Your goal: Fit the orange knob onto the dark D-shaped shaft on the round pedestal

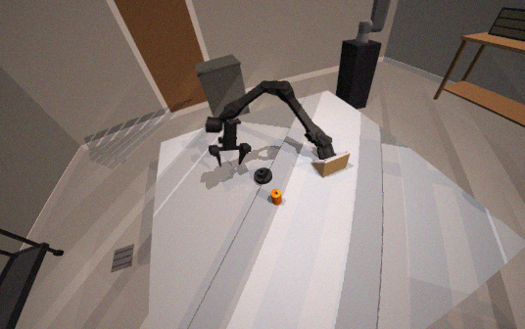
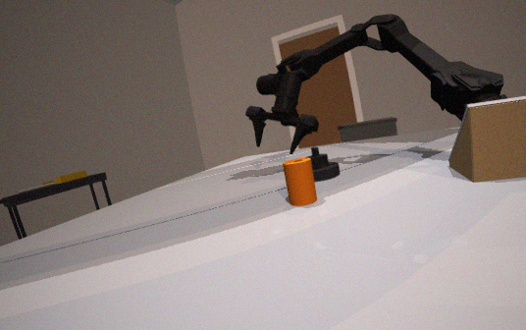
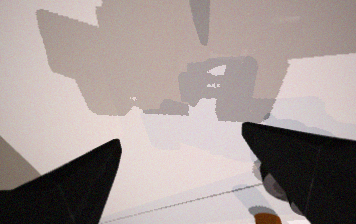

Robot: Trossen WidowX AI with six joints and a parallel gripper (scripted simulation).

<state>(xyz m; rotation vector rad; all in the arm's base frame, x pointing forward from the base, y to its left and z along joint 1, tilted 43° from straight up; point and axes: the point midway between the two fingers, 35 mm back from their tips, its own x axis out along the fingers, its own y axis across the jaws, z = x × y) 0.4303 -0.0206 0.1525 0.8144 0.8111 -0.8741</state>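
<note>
The orange knob (image 1: 276,197) (image 2: 300,183) stands upright on the table, its hole facing up; a small part of the knob (image 3: 268,219) shows at the bottom edge of the wrist view. The dark round pedestal (image 1: 262,178) (image 2: 330,171) stands close by, with its short shaft (image 2: 315,151) pointing up; in the wrist view it is mostly hidden behind the right finger. My gripper (image 1: 229,164) (image 2: 275,149) (image 3: 182,136) is wide open and empty, pointing down above the table, to the left of the pedestal and knob in the top and exterior views. The shaft's flat side cannot be made out.
A tan wedge-shaped block (image 1: 334,165) (image 2: 498,142) stands in front of the arm's base, right of the pedestal and knob. The white table (image 1: 196,255) (image 2: 221,275) carries shadows and thin dark lines. A grey bin, a black cabinet and shelves stand beyond it.
</note>
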